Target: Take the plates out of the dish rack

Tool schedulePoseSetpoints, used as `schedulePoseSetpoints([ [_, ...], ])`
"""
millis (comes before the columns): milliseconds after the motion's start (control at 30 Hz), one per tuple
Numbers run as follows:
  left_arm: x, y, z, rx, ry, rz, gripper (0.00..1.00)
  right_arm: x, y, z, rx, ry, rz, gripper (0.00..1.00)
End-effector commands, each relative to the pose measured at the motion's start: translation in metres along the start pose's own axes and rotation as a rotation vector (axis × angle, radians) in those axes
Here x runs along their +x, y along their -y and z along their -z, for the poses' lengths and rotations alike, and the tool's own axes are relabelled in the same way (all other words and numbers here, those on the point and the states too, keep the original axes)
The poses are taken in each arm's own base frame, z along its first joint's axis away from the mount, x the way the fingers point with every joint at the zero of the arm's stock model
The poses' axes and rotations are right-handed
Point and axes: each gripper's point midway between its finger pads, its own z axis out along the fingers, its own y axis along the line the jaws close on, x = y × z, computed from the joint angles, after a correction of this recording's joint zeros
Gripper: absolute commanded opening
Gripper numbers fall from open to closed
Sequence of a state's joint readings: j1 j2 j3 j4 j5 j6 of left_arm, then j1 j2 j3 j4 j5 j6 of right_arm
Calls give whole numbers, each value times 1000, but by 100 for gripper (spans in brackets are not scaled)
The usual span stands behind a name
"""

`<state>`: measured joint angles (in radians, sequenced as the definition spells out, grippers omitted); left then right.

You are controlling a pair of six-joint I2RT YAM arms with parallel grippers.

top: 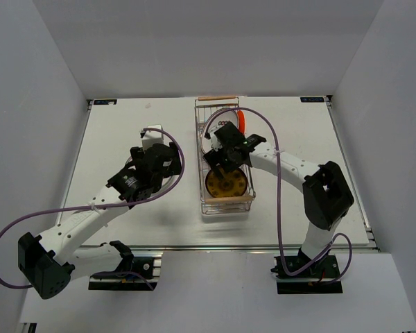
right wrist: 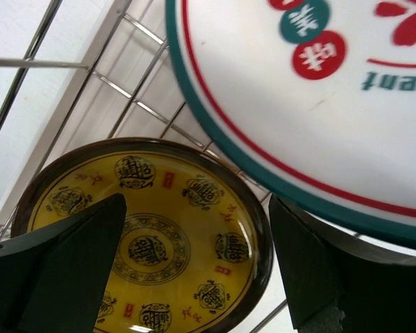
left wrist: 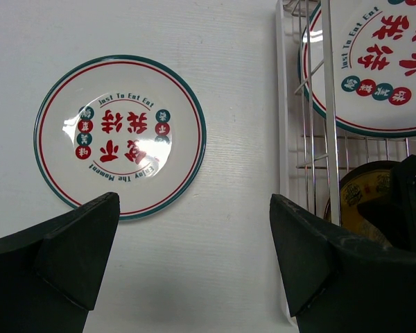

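At the near end of the long silver wire dish rack (left wrist: 328, 104), a round yellow-brown patterned plate (right wrist: 145, 243) lies flat. The right gripper (right wrist: 197, 202) hangs over it, fingers spread wide, holding nothing. Just beyond in the rack sits a white plate with green rim and red characters (right wrist: 312, 118), a small gap from the yellow one's edge. Left of the rack a matching white green-rimmed plate (left wrist: 120, 137) lies flat on the white table (left wrist: 222, 263), the left gripper (left wrist: 194, 201) open and empty over it. At the rack's far end an orange-red plate (top: 241, 118) lies mostly hidden under the white one.
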<state>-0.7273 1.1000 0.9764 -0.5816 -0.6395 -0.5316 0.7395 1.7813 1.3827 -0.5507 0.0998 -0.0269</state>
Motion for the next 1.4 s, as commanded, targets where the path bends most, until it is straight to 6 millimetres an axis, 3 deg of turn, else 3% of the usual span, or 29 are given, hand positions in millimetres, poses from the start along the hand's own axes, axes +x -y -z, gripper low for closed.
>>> schedulePoseSetpoints([
  [0, -7, -2, 3, 6, 26, 25, 98, 12, -14, 0, -86, -30, -11, 89],
  [167, -8, -3, 5, 6, 29, 28, 98, 19, -38, 15, -225, -32, -2, 89],
  [400, -10, -4, 7, 12, 37, 37, 98, 15, -47, 38, -278, 18, -3, 88],
  [667, -11, -2, 8, 19, 37, 41, 98, 22, -34, 39, -182, -39, -117, 84],
  [867, -10, -3, 7, 17, 36, 41, 98, 30, -26, 32, -138, -91, -150, 62],
  [1000, -10, -3, 8, 18, 37, 45, 98, 37, -18, 28, -87, -140, -194, 68],
  [1200, 0, 2, 5, 35, -1, 56, 98, 45, 2, 37, 64, -203, -242, 71],
  [1367, 35, 11, -2, 82, -108, 39, 97, 50, 0, 35, 59, -214, -254, 71],
])
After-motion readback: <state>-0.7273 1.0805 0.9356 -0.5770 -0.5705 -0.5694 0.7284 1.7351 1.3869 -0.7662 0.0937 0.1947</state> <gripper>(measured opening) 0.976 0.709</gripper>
